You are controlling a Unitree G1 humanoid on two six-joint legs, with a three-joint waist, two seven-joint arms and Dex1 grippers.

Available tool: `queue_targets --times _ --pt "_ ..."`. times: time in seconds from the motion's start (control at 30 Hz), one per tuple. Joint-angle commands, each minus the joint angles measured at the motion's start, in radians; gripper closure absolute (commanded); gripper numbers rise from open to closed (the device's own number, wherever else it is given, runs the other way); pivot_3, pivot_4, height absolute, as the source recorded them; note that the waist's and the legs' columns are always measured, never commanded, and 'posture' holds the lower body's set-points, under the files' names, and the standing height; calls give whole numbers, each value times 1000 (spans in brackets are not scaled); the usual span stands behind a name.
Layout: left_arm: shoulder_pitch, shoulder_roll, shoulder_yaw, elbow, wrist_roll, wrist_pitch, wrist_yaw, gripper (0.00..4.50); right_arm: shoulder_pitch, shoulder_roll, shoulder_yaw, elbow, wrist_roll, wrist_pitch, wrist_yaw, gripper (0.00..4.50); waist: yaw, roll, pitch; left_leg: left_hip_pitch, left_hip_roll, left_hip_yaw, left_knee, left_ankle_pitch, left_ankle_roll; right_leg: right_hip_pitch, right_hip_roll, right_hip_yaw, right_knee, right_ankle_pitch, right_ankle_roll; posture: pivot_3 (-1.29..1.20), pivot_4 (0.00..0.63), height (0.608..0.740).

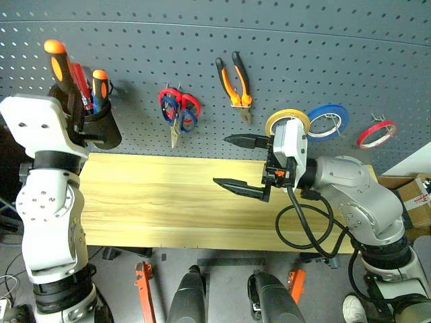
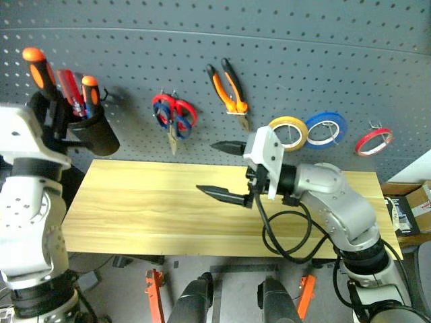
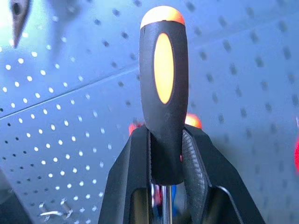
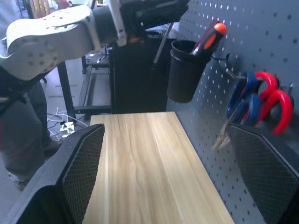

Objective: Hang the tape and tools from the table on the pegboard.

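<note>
Cup [image 1: 101, 128] on pegboard [image 1: 269, 40] holds 2 screwdrivers [image 1: 91, 84], handles up.

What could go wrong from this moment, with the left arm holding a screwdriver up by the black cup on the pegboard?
1. The left gripper pinches the orange-and-black-handled screwdriver only at the handle's lower end; it may tilt or slip.
2. The black cup already holds a red-handled screwdriver and an orange-handled one, so the shaft might snag on them.
3. The open right gripper hovers near the hanging red-and-blue scissors and could bump them.
</note>
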Motion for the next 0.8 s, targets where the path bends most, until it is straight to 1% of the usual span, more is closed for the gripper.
queue_targets --times 0.03,0.2,0.3,0.47,0.6,0.73,0.8 --pt "-105 1 17 -3 -40 20 27 3947 -24 16 6 -3 -20 -39 4 0 3 -3 -2 0 0 -1 0 0 -1 0 0 -1 0 0 0 86 164 740" --pt "-261 9 43 144 -73 6 51 3947 -19 27 9 -11 -30 -33 -3 0 5 -5 -12 0 1 -3 0 3 -4 0 1 -3 0 1 -2 66 156 740" --pt "-299 30 39 191 -67 -15 42 3947 -14 25 6 -20 -29 -26 -9 0 3 -5 -16 0 1 -3 0 3 -5 0 1 -3 0 2 -2 56 155 740" --pt "-321 55 21 334 -34 -138 18 3947 -8 25 7 -29 -30 -25 -17 0 1 -5 -19 0 2 -3 0 3 -5 0 2 -4 1 2 -3 52 157 740" --pt "-334 27 -14 423 -11 -223 34 3947 -5 28 13 -37 -33 -24 -22 0 1 -5 -23 0 1 -3 1 3 -5 0 2 -3 1 2 -3 40 158 740" --pt "-298 -3 -37 459 12 -250 53 3947 -2 22 8 -46 -29 -17 -26 0 1 -5 -24 0 1 -3 1 4 -5 0 2 -3 1 3 -3 26 163 740" --pt "-277 -18 -27 464 7 -251 66 3947 0 19 6 -51 -27 -14 -28 0 0 -5 -26 0 1 -3 1 3 -5 0 2 -3 1 3 -3 21 164 740"
